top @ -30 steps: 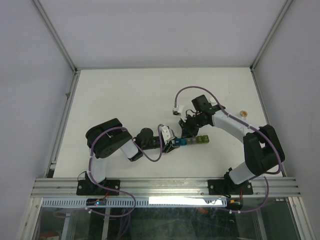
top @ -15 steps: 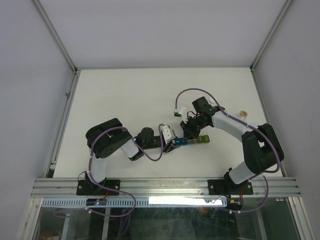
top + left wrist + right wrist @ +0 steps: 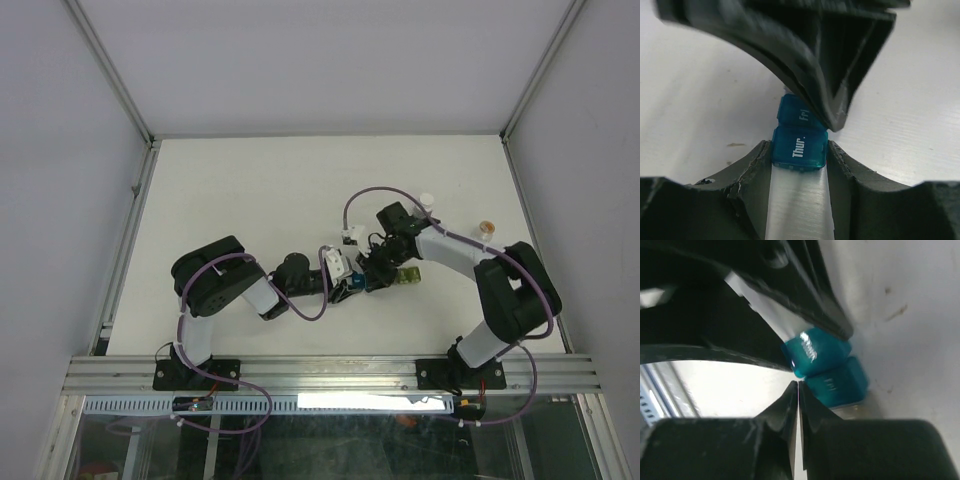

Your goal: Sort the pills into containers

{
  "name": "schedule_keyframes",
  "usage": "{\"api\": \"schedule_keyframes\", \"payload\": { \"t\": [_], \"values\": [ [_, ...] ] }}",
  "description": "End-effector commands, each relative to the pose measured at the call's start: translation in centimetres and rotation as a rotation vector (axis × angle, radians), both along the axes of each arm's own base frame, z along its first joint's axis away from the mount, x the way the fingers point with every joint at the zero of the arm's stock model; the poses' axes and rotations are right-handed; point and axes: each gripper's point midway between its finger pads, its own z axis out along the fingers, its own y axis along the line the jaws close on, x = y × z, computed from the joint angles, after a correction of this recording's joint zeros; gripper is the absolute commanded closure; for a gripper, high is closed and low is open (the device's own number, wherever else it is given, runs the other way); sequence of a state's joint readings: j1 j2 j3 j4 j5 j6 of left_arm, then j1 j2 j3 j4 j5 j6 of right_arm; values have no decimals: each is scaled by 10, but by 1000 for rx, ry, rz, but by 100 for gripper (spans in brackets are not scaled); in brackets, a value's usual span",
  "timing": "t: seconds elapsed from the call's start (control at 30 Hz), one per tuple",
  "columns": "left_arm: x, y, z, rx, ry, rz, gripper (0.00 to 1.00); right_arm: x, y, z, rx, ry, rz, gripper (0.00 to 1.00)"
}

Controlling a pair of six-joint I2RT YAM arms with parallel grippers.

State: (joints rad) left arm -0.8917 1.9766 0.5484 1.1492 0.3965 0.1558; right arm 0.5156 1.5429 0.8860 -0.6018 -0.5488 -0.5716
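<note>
The containers (image 3: 402,278) lie on the tabletop (image 3: 250,190) between the two arms. The left gripper (image 3: 799,155) pinches the blue "Thur" cube (image 3: 799,144) from both sides. The right gripper (image 3: 798,390), fingers pressed together into a single point, sits by the seam between that cube and its "Fri" neighbour (image 3: 792,112) (whether it touches a lid edge I cannot tell). The step looks like prying a lid open. The left should brace the strip firmly while the right tip hooks under the lip and lifts gently, or the strip may twist loose.
</note>
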Motion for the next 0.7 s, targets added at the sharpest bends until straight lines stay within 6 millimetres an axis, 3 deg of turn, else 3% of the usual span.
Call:
{"api": "schedule_keyframes", "payload": {
  "t": [0.0,0.1,0.27,0.37,0.43,0.53,0.57,0.67],
  "values": [
    [-7,-5,-5,14,13,-34,91,2,-26,-38,-196,29,-37,94],
    [-7,-4,-5,12,13,-34,91,10,-24,-25,-151,7,-70,94],
    [-8,-4,-5,8,14,-35,90,1,0,43,186,15,2,89],
    [-7,-5,-3,5,24,-29,85,-4,0,68,283,-28,41,81],
    [-6,-7,-2,-3,37,-23,74,-2,-4,81,324,-63,40,76],
    [-2,-8,8,-32,59,9,46,6,-15,96,359,-124,7,70],
    [-1,-8,13,-46,68,21,34,9,-19,101,367,-148,-6,68],
    [2,-6,34,-94,96,45,14,15,-30,115,390,-213,-47,61]
  ]
}}
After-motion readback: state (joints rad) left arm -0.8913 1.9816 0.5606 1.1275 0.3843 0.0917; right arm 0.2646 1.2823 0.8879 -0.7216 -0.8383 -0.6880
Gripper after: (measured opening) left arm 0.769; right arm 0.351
